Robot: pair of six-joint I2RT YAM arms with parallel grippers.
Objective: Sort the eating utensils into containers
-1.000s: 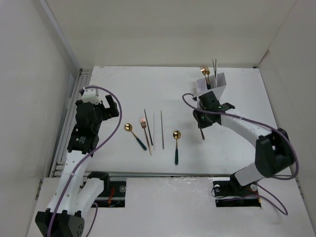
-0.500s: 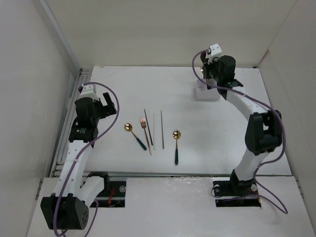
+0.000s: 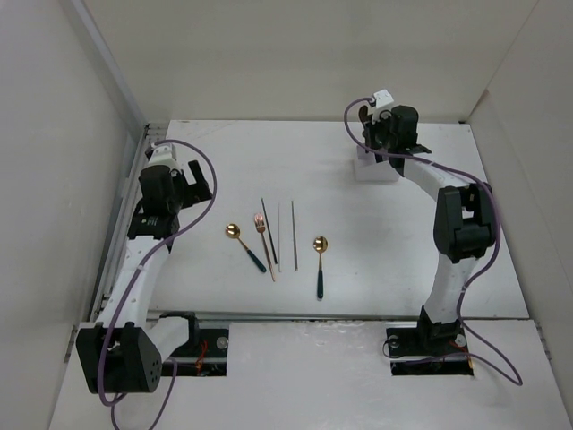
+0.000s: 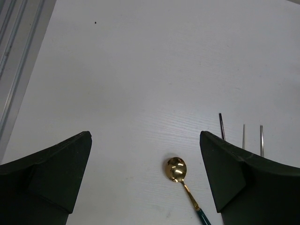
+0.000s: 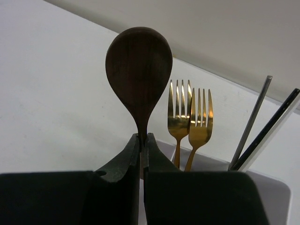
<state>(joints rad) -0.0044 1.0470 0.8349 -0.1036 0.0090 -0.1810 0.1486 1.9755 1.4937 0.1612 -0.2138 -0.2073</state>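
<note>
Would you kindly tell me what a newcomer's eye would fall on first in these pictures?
The right gripper is shut on the stem of a brown spoon, held upright at the white box at the table's far right, where two gold forks and chopsticks already stand. Mid-table lies a row of loose utensils, among them a gold spoon in front of the open left gripper.

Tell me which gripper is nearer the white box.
Right. The right gripper is directly above the white box, jaws shut on the brown spoon. The left gripper hangs open far across the table, near its left edge.
</note>
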